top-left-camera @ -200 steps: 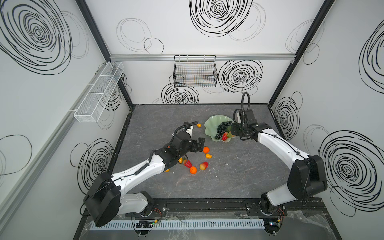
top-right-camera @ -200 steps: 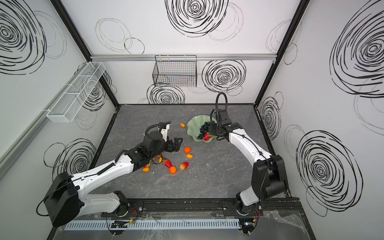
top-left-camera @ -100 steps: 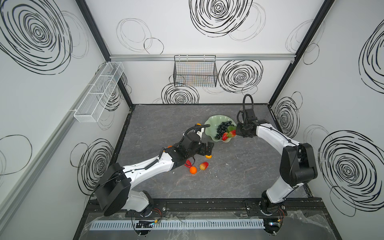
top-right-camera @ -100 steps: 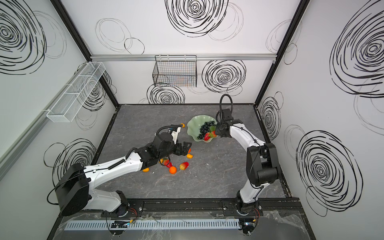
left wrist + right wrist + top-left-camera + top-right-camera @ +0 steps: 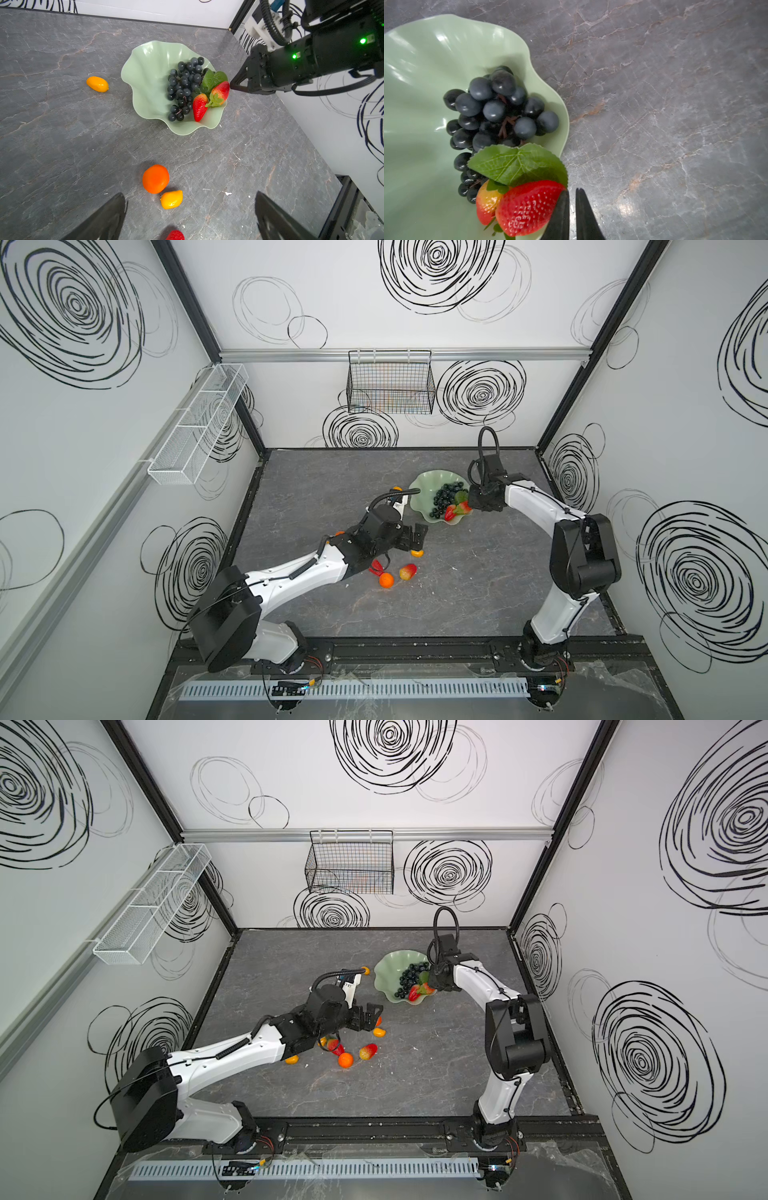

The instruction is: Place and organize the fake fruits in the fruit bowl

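Grey marble tabletop (image 5: pixel 62 135): my left claw (image 5: pixel 190 195) hangs wide open above a tangerine (image 5: pixel 155 178) that could roll away; my right claw (image 5: pixel 572 193), pinched empty, may knock the strawberry (image 5: pixel 527 205) off the bowl (image 5: pixel 415 62).

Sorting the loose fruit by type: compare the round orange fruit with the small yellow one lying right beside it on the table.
The tangerine is round; the kumquat is oval. The tangerine is deep orange, the kumquat yellower. The tangerine is clearly the larger. Both lie on the grey table, outside the fruit bowl, close together near the open left gripper.
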`<action>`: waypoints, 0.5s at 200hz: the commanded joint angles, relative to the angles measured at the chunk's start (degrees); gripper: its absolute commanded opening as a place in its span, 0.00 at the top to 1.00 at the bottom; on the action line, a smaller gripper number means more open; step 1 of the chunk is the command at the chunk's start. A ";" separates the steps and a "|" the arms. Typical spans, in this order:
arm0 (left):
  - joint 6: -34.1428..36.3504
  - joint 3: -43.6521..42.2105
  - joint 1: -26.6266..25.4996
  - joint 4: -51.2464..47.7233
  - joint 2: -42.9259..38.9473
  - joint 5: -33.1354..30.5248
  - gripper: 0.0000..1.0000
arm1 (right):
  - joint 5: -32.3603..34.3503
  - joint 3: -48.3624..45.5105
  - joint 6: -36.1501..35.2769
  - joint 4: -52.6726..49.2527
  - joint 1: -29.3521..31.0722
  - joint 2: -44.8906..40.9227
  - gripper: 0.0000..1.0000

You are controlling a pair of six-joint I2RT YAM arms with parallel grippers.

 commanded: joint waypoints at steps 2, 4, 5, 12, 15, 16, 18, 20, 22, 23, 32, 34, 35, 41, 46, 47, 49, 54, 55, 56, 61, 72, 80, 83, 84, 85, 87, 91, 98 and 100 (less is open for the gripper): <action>0.63 0.04 -0.03 1.72 -1.10 -0.47 0.01 | -0.84 2.34 -1.11 0.06 1.05 1.91 0.86; 0.54 0.04 -0.01 1.72 -1.07 -0.45 0.01 | -0.89 2.35 -1.08 -0.03 1.12 2.00 0.86; 0.51 0.04 -0.02 1.72 -1.07 -0.50 0.01 | -0.92 2.42 -1.10 -0.05 1.13 2.06 0.86; 0.56 0.05 -0.03 1.73 -1.06 -0.37 0.00 | -1.10 2.57 -1.29 -0.12 1.28 2.34 0.86; 0.57 0.02 0.03 1.72 -1.06 -0.42 0.01 | -1.19 2.61 -1.37 -0.13 1.24 2.48 0.86; 0.57 0.03 0.00 1.72 -1.06 -0.43 0.01 | -1.20 2.64 -1.38 -0.14 1.28 2.48 0.86; 0.57 -0.01 -0.03 1.68 -1.06 -0.38 0.01 | -1.31 2.67 -1.41 -0.13 1.38 2.58 0.86; 0.50 -0.04 -0.03 1.71 -1.06 -0.37 0.01 | -1.32 2.65 -1.46 -0.10 1.40 2.61 0.86; 0.53 -0.05 -0.03 1.69 -1.06 -0.41 0.01 | -1.32 2.67 -1.47 -0.10 1.43 2.66 0.86; 0.51 -0.05 -0.03 1.66 -1.06 -0.38 0.00 | -1.31 2.67 -1.48 -0.13 1.46 2.74 0.86; 0.61 -0.05 0.01 1.51 -1.14 -0.51 0.01 | -1.46 2.73 -1.55 -0.10 1.57 2.93 0.86; 0.58 -0.10 -0.02 1.47 -1.15 -0.46 0.01 | -1.51 2.69 -1.58 -0.10 1.63 2.98 0.86; 0.57 -0.12 -0.03 1.46 -1.15 -0.50 0.01 | -1.53 2.68 -1.62 -0.04 1.61 2.99 0.86; 0.63 -0.14 0.06 1.51 -1.23 -0.48 0.01 | -1.76 2.63 -1.69 0.03 1.66 3.05 0.86; 0.63 -0.18 0.06 1.46 -1.28 -0.56 0.01 | -1.91 2.63 -1.66 0.12 1.76 3.09 0.86; 0.64 -0.20 0.06 1.46 -1.30 -0.50 0.01 | -1.91 2.65 -1.75 0.16 1.85 3.09 0.86; 0.59 -0.22 0.06 1.41 -1.32 -0.49 0.01 | -2.02 2.60 -1.77 0.14 1.91 3.15 0.86; 0.59 -0.31 0.11 1.50 -1.32 -0.58 0.01 | -2.14 2.56 -1.89 0.23 2.04 3.25 0.86; 0.58 -0.31 0.13 1.52 -1.32 -0.56 0.00 | -2.16 2.57 -1.86 0.21 2.08 3.25 0.86; 0.62 -0.32 0.14 1.49 -1.32 -0.59 0.01 | -2.16 2.54 -1.89 0.20 2.10 3.26 0.86; 0.63 -0.34 0.14 1.54 -1.32 -0.55 0.01 | -2.37 2.58 -2.01 0.28 2.20 3.34 0.86; 0.57 -0.38 0.36 1.56 -1.24 -0.45 0.01 | -2.55 2.59 -2.18 0.35 2.57 3.43 0.86; 0.56 -0.39 0.33 1.59 -1.23 -0.36 0.01 | -2.60 2.61 -2.29 0.36 2.77 3.68 0.86; 0.57 -0.40 0.40 1.56 -1.21 -0.36 0.01 | -2.61 2.62 -2.29 0.32 2.88 3.65 0.86; 0.57 -0.40 0.36 1.60 -1.22 -0.41 0.00 | -2.61 2.60 -2.33 0.30 2.89 3.72 0.86; 0.52 -0.40 0.38 1.61 -1.23 -0.38 0.01 | -2.61 2.64 -2.30 0.25 2.90 3.75 0.86; 0.53 -0.40 0.42 1.54 -1.23 -0.43 0.01 | -2.63 2.67 -2.34 0.21 2.95 3.78 0.86; 0.54 -0.40 0.41 1.48 -1.23 -0.37 0.01 | -2.60 2.67 -2.41 0.21 3.03 3.72 0.86; 0.49 -0.56 0.43 1.46 -1.37 -0.46 0.01 | -2.48 2.69 -2.37 0.15 3.11 3.71 0.86; 0.50 -0.57 0.41 1.46 -1.40 -0.54 0.01 | -2.34 2.72 -2.36 0.12 3.15 3.70 0.86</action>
